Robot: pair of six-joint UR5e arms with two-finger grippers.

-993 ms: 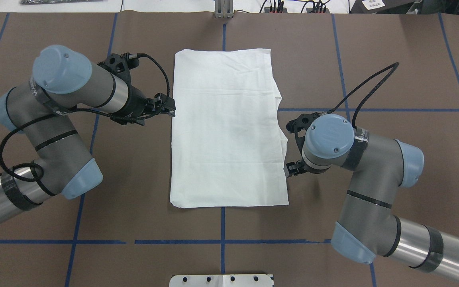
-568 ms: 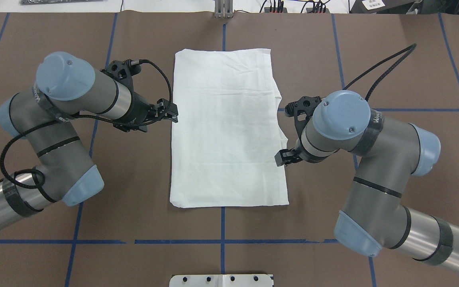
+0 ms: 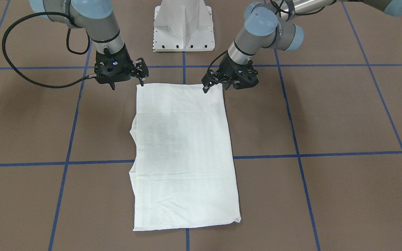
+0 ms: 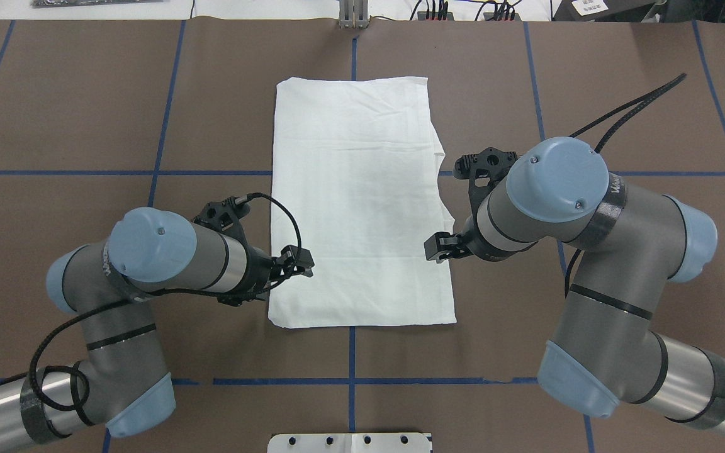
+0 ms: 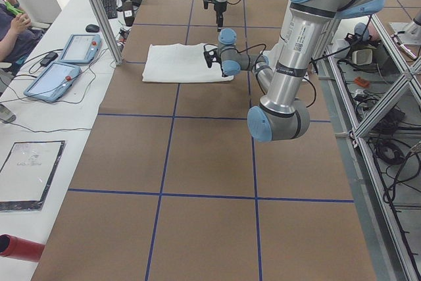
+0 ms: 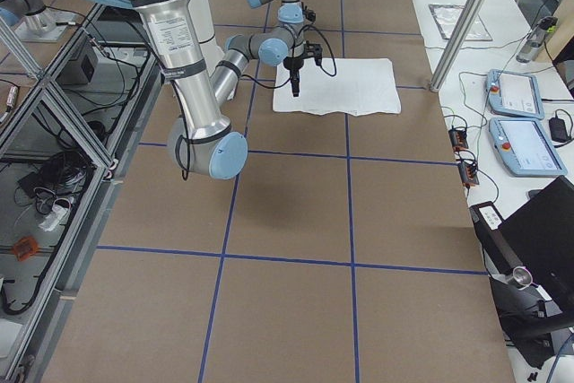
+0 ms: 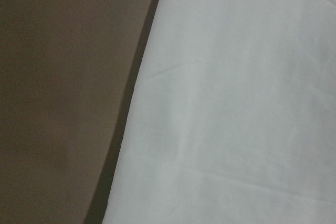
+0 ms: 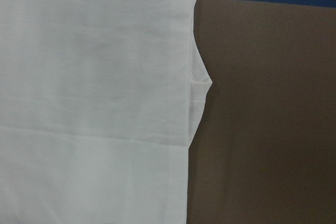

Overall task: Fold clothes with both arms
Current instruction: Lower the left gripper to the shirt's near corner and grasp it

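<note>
The brown table [image 4: 54, 94] fills the overhead view. The white T-shirt [image 4: 362, 201] lies at its centre, folded flat into a tall rectangle. The left arm [image 4: 148, 251] enters from the lower left and the right arm [image 4: 557, 182] from the lower right. The left gripper [image 4: 303, 264] hangs over the shirt's lower-left edge, and the right gripper [image 4: 433, 248] over its right edge. The finger spread of either gripper is wide.
</note>
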